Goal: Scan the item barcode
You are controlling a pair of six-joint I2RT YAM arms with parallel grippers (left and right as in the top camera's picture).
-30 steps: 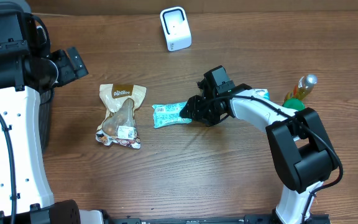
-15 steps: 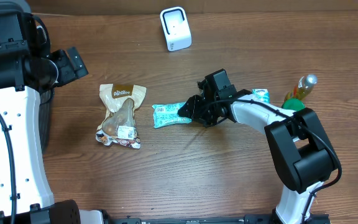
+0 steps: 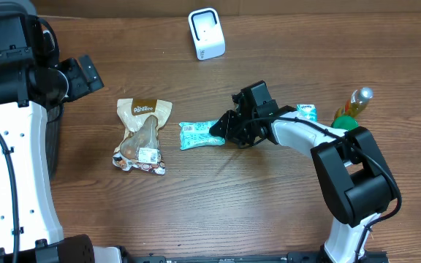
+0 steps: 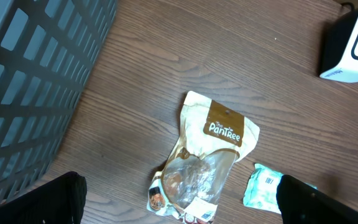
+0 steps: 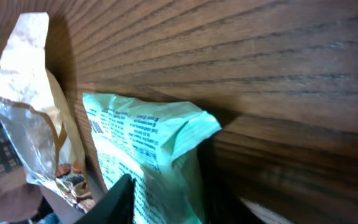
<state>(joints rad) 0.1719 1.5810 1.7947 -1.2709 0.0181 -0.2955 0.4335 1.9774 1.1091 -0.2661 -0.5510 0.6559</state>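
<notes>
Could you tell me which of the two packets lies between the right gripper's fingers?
The green packet: its right end sits between the fingers of the right gripper, while the tan pouch lies apart, untouched.

Wooden table under me, brown grain running side to side. At the far edge, near the middle, the white scanner stands upright. Left of centre the tan snack pouch lies flat, its label end toward the far side. Just to its right, not touching it, the teal packet lies lengthwise. Further right are a small teal-and-white item and a silver-capped yellowish bottle near the right edge.
</notes>
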